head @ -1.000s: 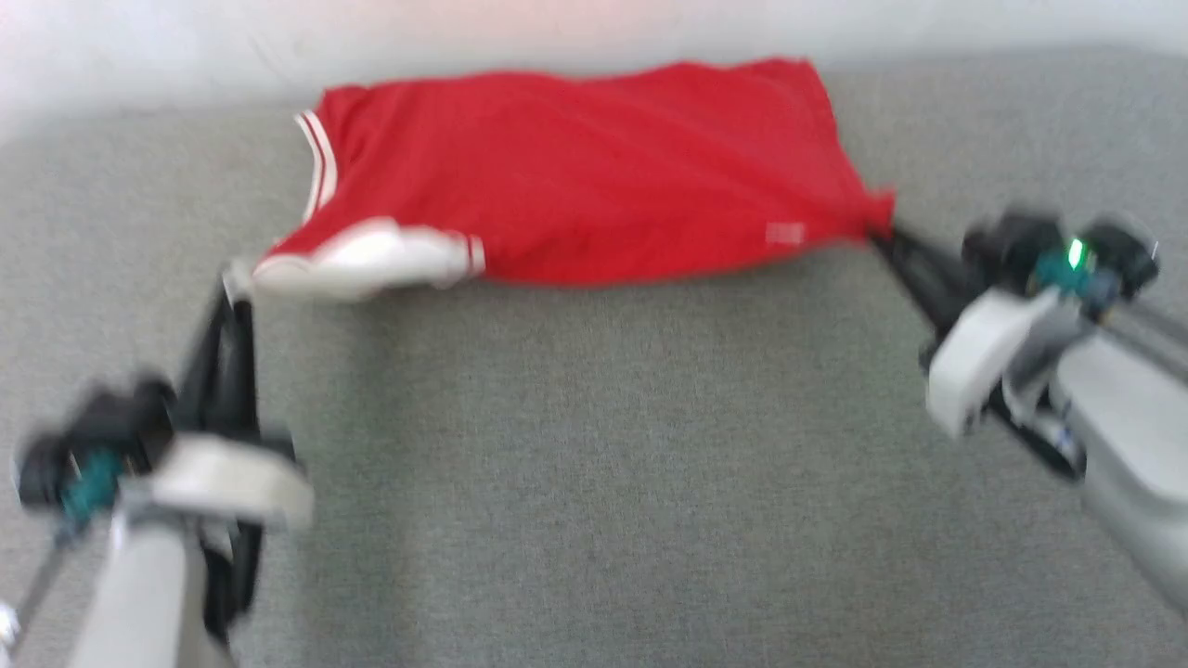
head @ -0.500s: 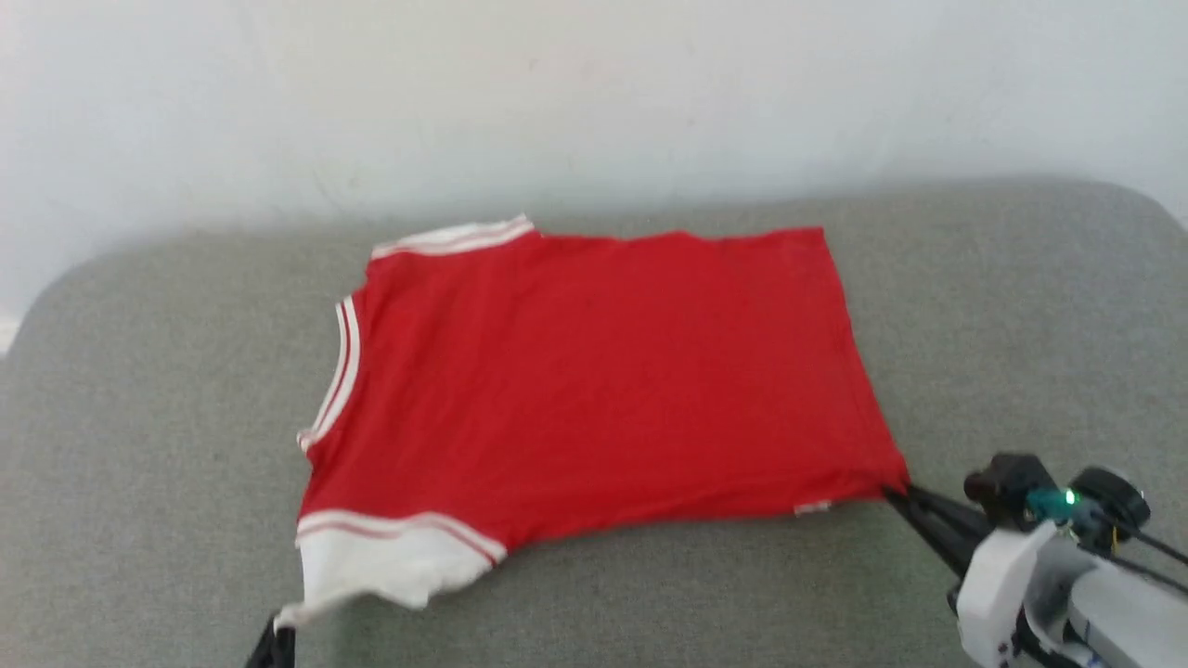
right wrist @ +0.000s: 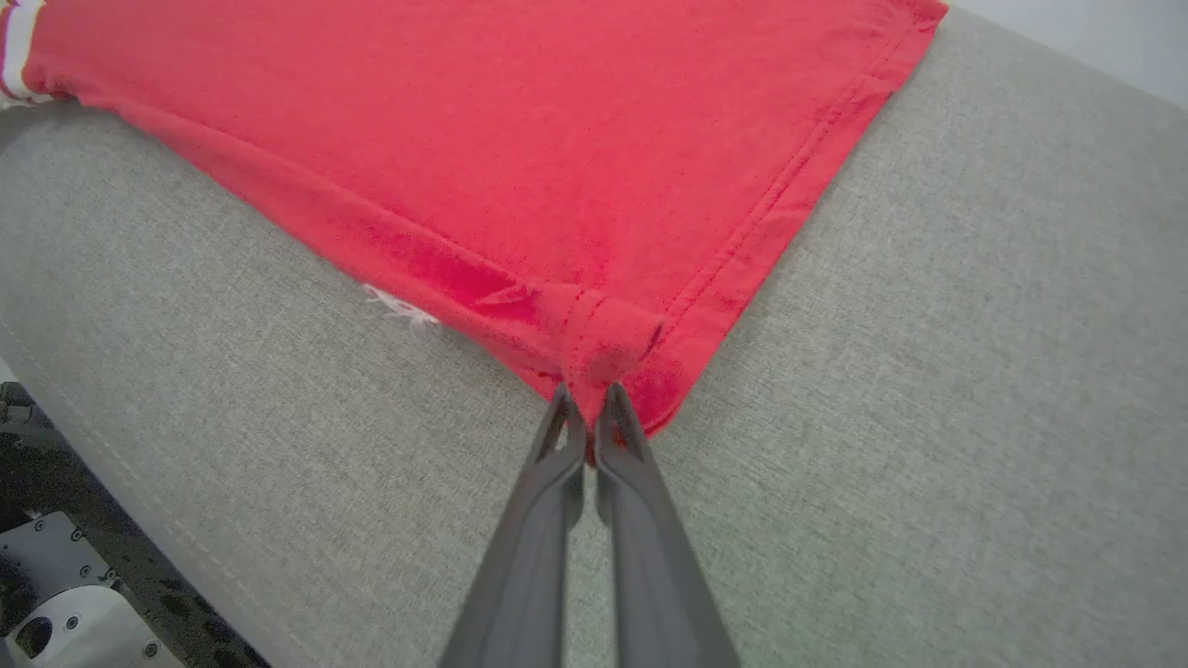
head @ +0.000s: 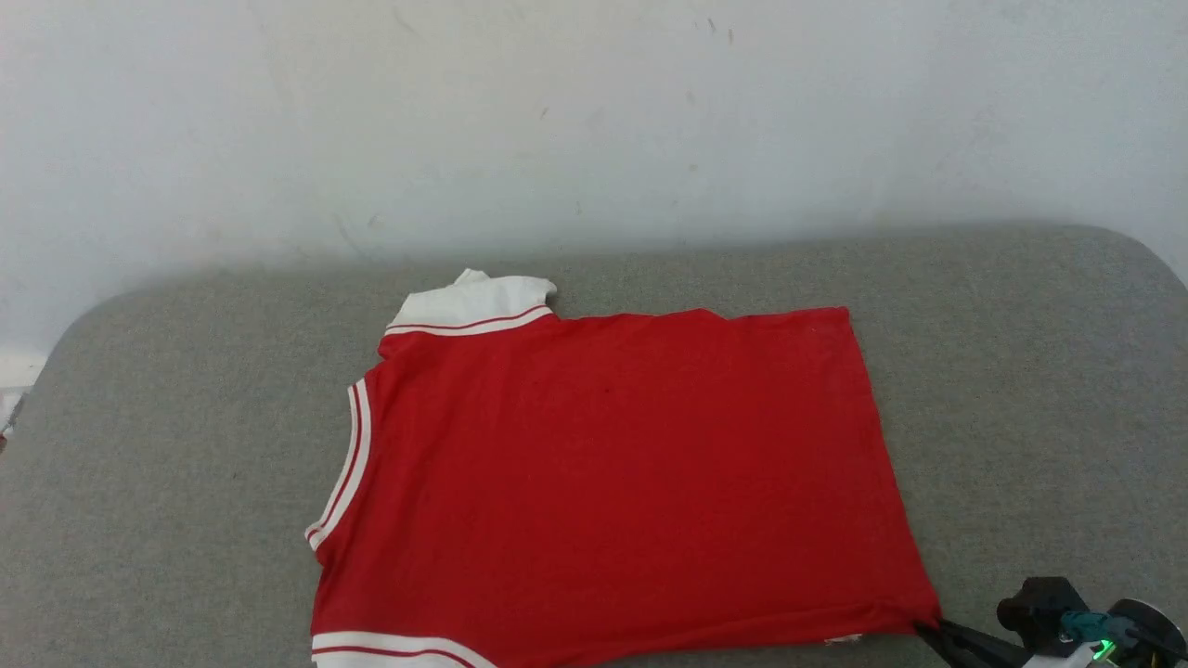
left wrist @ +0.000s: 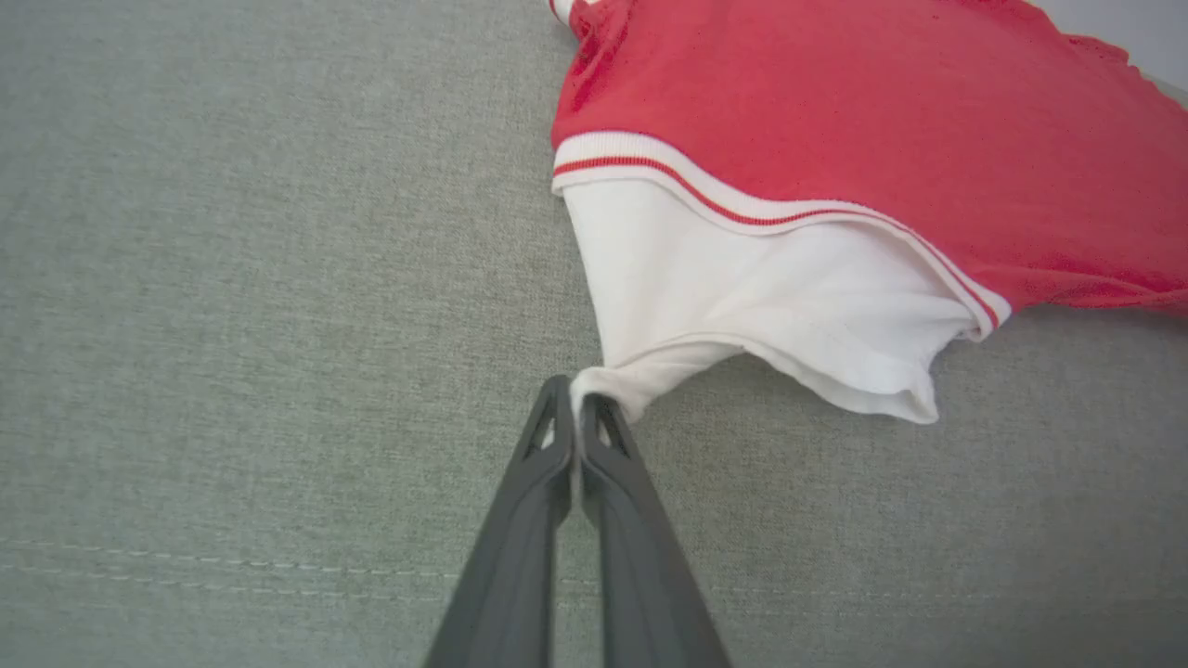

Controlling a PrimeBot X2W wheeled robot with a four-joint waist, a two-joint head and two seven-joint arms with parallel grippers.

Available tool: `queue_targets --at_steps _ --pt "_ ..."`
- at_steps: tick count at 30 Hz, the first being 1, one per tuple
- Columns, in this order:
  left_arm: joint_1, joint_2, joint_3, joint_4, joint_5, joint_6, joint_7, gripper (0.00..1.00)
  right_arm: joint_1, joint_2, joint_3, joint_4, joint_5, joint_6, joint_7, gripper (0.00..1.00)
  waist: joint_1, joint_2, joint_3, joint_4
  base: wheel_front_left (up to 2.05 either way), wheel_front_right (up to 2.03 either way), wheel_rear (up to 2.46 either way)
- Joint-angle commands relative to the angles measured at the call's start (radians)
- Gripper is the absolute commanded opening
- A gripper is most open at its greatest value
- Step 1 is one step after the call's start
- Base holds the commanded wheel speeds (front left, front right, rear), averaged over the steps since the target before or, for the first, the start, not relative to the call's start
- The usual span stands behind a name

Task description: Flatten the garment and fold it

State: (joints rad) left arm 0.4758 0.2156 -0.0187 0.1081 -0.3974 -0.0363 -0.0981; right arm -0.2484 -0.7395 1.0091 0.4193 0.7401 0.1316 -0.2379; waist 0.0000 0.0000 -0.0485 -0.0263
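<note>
While tight together, grippers point(left wrist: 574, 404) point(right wrist: 587, 410) on garment point(head: 613, 464)

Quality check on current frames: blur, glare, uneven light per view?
Head view: sharp, flat soft light, no glare on the shirt. Left wrist view: cushion weave crisp, lower right corner dimmer. Right wrist view: hem stitching crisp at the right fingers, no glare.

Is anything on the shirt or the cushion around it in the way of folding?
Nothing visible does. The left gripper pinches the red jersey by its white sleeve, the right gripper by its hem corner, lying on the grey cushion.
</note>
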Motion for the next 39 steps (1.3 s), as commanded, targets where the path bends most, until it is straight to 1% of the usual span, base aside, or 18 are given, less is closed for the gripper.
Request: queue_targets --at_steps 1,4,9,12,15,19,23,28,34,39 --pt "0.005 0.004 -0.007 0.015 0.008 -0.009 0.004 0.0 0.013 -0.007 -0.011 -0.006 -0.001 -0.001 0.004 0.0 0.0 0.0 0.0 0.001 0.0 0.0 0.0" --pt "-0.033 0.014 -0.016 0.018 0.026 -0.008 -0.006 0.0 0.015 -0.008 -0.047 -0.011 -0.003 -0.001 0.003 0.0 0.0 0.0 -0.001 0.005 0.0 0.0 0.0" --pt "-0.15 0.069 -0.014 -0.004 0.08 -0.005 -0.046 0.0 0.002 0.01 -0.135 -0.028 -0.008 -0.001 -0.004 0.0 0.0 0.0 0.005 0.011 0.0 0.0 0.0" --pt "-0.245 0.079 -0.023 -0.009 0.103 -0.002 -0.058 0.0 -0.014 0.03 -0.183 -0.04 -0.017 -0.001 -0.003 0.0 0.0 0.0 0.014 0.001 0.0 0.0 0.0" --pt "-0.335 0.086 -0.04 0.002 0.118 -0.01 -0.064 0.0 -0.034 0.051 -0.231 -0.044 -0.028 -0.001 0.005 0.0 0.0 0.0 0.036 -0.014 0.0 0.0 0.0" --pt "-0.468 0.098 -0.07 0.053 0.146 -0.022 -0.065 0.0 -0.068 0.077 -0.274 -0.04 -0.058 -0.001 0.026 0.0 0.0 0.0 0.078 -0.035 0.0 0.0 0.0" --pt "-0.596 0.109 -0.081 0.125 0.17 -0.023 -0.085 0.0 -0.099 0.106 -0.294 -0.025 -0.077 -0.001 0.052 0.0 0.0 0.0 0.126 -0.048 0.0 0.0 0.0" --pt "-0.747 0.117 -0.105 0.238 0.194 -0.032 -0.094 0.0 -0.15 0.138 -0.296 0.006 -0.08 -0.001 0.085 0.0 0.0 0.0 0.191 -0.06 0.0 0.0 0.0" --pt "-0.905 0.128 -0.126 0.421 0.219 -0.036 -0.097 0.0 -0.229 0.168 -0.269 0.049 -0.087 -0.001 0.121 0.0 0.0 0.0 0.269 -0.069 0.0 0.0 0.0" --pt "-0.986 0.129 -0.156 0.594 0.23 -0.048 -0.083 0.0 -0.28 0.178 -0.24 0.098 -0.085 -0.001 0.165 0.0 0.0 0.0 0.307 -0.073 0.0 0.0 0.0"
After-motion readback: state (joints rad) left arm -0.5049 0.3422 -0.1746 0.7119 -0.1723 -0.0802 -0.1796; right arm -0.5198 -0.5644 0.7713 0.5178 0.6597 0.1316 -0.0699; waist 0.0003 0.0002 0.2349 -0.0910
